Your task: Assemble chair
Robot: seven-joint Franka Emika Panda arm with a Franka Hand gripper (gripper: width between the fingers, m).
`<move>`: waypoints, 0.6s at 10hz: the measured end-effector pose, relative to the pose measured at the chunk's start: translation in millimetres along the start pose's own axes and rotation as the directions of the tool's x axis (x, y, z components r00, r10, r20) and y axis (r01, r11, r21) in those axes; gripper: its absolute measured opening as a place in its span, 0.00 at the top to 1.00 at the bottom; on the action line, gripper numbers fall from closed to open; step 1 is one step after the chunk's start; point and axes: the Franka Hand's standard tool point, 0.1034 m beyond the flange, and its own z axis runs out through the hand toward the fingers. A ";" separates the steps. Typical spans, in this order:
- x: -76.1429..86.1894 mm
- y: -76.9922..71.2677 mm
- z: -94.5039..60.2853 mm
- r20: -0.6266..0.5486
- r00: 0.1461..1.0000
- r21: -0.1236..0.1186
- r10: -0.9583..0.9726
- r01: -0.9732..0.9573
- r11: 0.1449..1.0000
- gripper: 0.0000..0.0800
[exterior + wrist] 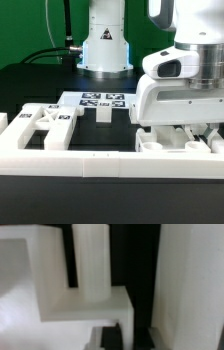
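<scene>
White chair pieces lie along the near edge of the surface [100,130]. A cross-braced frame [45,125] sits toward the exterior view's left corner, and smaller pieces [160,143] lie under my hand [185,133] toward the right corner. The wrist view shows a white post [90,258] beside a broad white panel [190,280]. My hand is nearly closed. The marker board [103,101] lies mid-surface.

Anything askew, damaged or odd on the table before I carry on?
Nothing stands out. The white frame part lies flat at the exterior view's left, the marker board lies flat mid-table, and the gripper hangs low over white parts at that view's right. No breakage shows; the wrist view is too blurred to add more.
</scene>
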 end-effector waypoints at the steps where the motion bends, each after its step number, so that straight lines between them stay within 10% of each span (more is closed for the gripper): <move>1: 0.1 0.1 0.0 0.002 1.000 -0.001 0.001 -0.001 1.000 0.96; 3: 0.6 5.5 -0.3 0.003 1.000 -0.007 0.007 -0.007 1.000 0.96; 4: 1.0 11.1 -1.2 0.005 1.000 -0.013 0.012 -0.011 1.000 0.67; 5: 1.7 16.4 -3.7 0.007 1.000 -0.019 0.018 -0.018 1.000 0.67; 6: 1.7 21.2 -8.5 0.014 1.000 -0.025 0.024 -0.024 0.999 0.44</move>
